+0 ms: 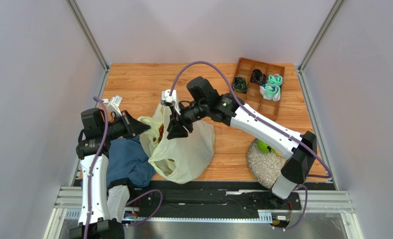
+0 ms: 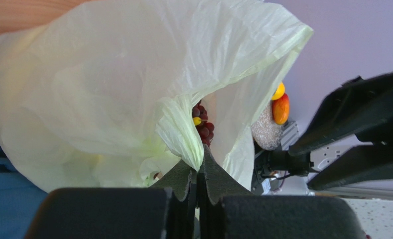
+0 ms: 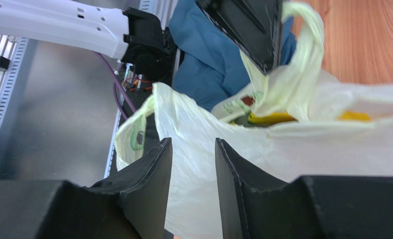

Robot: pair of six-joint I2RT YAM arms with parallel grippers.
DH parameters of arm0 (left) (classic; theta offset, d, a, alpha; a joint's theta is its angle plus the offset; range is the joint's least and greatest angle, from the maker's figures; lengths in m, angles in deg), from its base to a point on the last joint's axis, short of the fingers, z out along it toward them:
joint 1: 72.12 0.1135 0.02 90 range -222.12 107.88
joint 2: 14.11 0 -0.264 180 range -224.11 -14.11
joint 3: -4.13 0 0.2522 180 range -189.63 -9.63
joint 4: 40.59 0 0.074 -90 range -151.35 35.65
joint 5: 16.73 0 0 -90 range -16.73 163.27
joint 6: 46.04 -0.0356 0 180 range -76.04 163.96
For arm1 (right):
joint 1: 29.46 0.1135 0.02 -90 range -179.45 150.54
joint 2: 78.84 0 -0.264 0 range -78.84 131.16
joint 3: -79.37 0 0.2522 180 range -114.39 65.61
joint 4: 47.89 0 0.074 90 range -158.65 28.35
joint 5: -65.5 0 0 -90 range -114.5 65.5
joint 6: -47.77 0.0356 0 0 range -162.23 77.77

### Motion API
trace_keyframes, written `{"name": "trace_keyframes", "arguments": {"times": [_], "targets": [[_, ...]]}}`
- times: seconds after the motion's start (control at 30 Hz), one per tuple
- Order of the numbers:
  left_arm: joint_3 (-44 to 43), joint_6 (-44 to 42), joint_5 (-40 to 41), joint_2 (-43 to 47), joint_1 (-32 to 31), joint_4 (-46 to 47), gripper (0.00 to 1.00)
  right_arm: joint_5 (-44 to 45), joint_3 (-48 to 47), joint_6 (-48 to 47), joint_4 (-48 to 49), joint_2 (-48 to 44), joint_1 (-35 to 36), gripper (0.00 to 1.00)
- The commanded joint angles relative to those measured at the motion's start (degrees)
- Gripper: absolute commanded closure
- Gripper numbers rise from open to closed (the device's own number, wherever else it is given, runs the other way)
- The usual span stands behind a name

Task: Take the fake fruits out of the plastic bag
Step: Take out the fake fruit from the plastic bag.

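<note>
Plastic bag (image 1: 183,149): slumped on wooden tabletop (image 1: 138,82)
Left tool (image 2: 198,172): closed, pinching its fold
Right tool (image 3: 193,144): fingers apart at its rim
Room: grey walls (image 1: 208,30)

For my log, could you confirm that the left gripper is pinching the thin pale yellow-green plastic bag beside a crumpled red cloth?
Not quite: the crumpled cloth is blue, not red, as the top external view shows. The left gripper does pinch the plastic bag.

light: we see it bright, even
shadows: faint, soft
blur: we see the plastic bag (image 3: 333,114) smeared, right wrist view
</note>
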Motion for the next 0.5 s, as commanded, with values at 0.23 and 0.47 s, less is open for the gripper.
{"name": "trace_keyframes", "arguments": {"times": [0.23, 0.47], "targets": [[-0.7, 2.8, 4.8, 1.8, 1.6, -1.3, 1.00, 8.2, -3.0, 11.6, 10.2, 10.0, 4.9, 0.65], [-1.4, 2.9, 4.2, 2.6, 1.6, -1.6, 1.00, 24.8, 9.0, 10.1, 3.4, 5.0, -0.7, 0.68]]}}
